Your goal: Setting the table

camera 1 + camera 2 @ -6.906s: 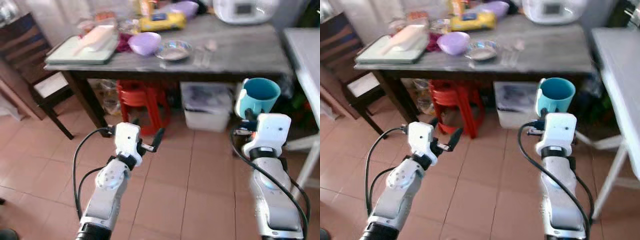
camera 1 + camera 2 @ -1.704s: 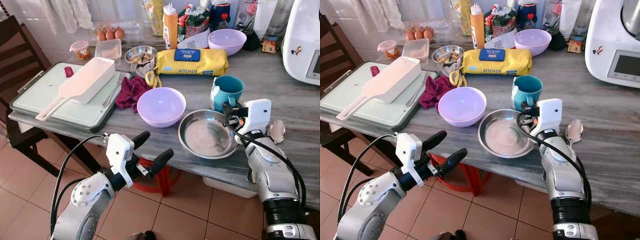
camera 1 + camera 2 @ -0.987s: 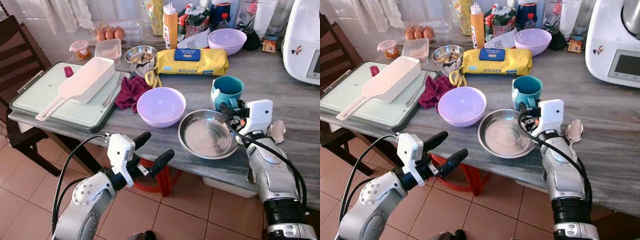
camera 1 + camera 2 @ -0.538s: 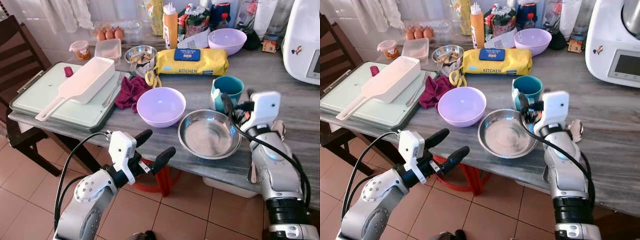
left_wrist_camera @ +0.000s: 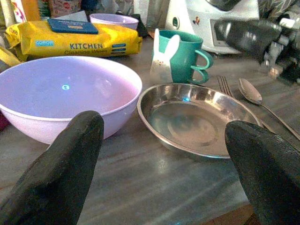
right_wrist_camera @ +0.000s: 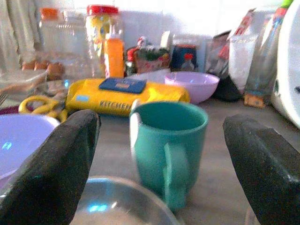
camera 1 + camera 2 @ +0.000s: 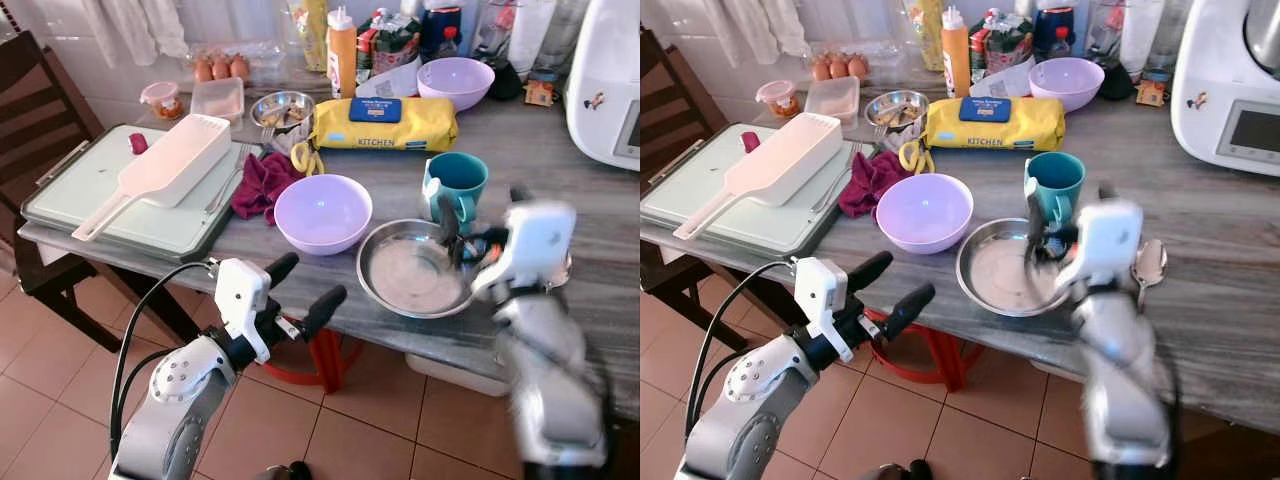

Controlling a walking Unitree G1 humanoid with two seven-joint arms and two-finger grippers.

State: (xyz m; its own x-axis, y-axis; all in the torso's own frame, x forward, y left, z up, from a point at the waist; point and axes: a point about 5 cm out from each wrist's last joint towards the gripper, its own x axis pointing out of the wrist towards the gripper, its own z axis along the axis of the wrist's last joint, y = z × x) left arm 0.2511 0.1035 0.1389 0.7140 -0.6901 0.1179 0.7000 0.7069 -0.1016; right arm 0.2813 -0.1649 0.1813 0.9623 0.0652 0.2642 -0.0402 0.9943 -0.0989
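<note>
A teal mug (image 7: 455, 185) stands upright on the grey table (image 7: 600, 215), just behind a steel plate (image 7: 410, 275). A lilac bowl (image 7: 322, 210) sits left of the plate. My right gripper (image 7: 480, 208) is open and blurred, hovering over the plate's right rim a little in front of the mug. In the right wrist view the mug (image 6: 166, 143) stands free beyond the spread fingers (image 6: 51, 164). A spoon (image 7: 1148, 262) and a fork (image 5: 224, 85) lie right of the plate. My left gripper (image 7: 303, 283) is open, above and in front of the table edge, holding nothing.
A green tray (image 7: 60, 195) carrying a white scoop (image 7: 165, 165) fills the table's left end, with a maroon cloth (image 7: 262, 180) beside it. A yellow wipes pack (image 7: 385, 122), a second lilac bowl (image 7: 455, 80) and bottles line the back. A white appliance (image 7: 610, 80) stands at right, a dark chair (image 7: 35, 100) at left.
I walked up to the table with the mug in my right gripper. The gripper set it behind the plate, opened, and has now drawn back towards me, blurred.
</note>
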